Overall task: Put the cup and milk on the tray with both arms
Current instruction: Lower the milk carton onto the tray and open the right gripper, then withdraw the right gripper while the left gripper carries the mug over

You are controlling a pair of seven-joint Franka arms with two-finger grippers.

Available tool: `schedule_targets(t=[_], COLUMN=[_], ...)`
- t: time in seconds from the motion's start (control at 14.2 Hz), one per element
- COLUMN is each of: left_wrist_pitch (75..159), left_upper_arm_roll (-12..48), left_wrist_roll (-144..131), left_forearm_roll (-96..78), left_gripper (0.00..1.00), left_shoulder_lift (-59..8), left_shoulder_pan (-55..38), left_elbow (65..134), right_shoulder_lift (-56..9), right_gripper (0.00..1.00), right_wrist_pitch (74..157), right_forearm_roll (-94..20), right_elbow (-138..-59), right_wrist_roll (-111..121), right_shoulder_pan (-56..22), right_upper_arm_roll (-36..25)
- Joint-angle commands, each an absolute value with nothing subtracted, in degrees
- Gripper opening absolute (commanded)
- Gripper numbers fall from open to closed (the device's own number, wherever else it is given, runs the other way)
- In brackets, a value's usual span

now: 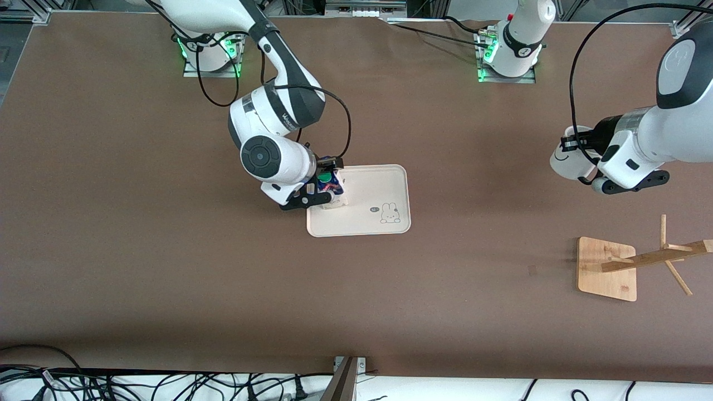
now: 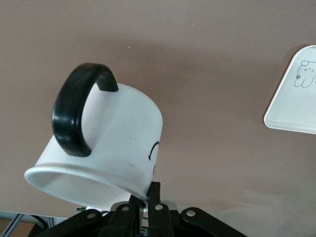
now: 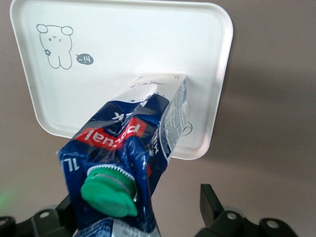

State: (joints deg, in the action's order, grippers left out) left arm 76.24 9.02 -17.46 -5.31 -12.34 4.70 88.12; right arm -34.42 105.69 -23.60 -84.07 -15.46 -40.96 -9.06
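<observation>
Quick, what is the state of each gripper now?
Left gripper: closed on the rim of the cup, up over the table.
Right gripper: open around the milk on the tray.

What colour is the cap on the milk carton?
Green: the round cap on the milk carton shows best in the right wrist view.

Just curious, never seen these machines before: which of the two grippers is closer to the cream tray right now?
The right one. The right gripper is over the tray, open around the milk standing there. The left gripper, holding the cup, is up toward the left arm's end of the table.
</observation>
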Motion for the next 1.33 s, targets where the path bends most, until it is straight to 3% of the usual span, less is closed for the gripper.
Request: schedule_targets(t=[0.0,0.42,0.63,0.84,1.26], left_wrist_pitch=[74.53,74.36,74.44,75.14,78.82], left_upper_arm_roll=[9.23,9.23,9.93,9.93,9.84], left_wrist_roll=[-17.05,-17.05,-17.75,-25.80,-44.27], left_forearm_roll=[-4.22,-4.13,-4.31,-4.83,-5.36], left_gripper=[0.00,0.00,0.00,0.00,0.00], left_shoulder_lift=[-13.45,-13.45,-13.53,-18.00,-39.09], left_shoulder_pan=[4.57,4.48,3.35,-3.67,-17.56], left_elbow=[85.69,85.69,85.78,84.56,62.86], right_shoulder_lift=[-34.29,-28.04,-21.47,-17.32,-16.87], right_gripper=[1.00,1.00,1.00,1.00,1.00], right_wrist_pitch=[105.03,97.05,93.27,88.43,88.59], right_forearm_roll=[-24.17,-21.36,-12.68,-10.72,-10.81], right_elbow=[-82.35,-79.99,-79.28,-79.10,-75.85], right_wrist_roll=[-16.00,-18.46,-26.79,-26.63,-18.74], right_shoulder_pan=[-41.66,-42.98,-42.63,-42.45,-41.84], right_upper_arm_roll=[-9.58,-10.19,-10.63,-19.39,-33.03])
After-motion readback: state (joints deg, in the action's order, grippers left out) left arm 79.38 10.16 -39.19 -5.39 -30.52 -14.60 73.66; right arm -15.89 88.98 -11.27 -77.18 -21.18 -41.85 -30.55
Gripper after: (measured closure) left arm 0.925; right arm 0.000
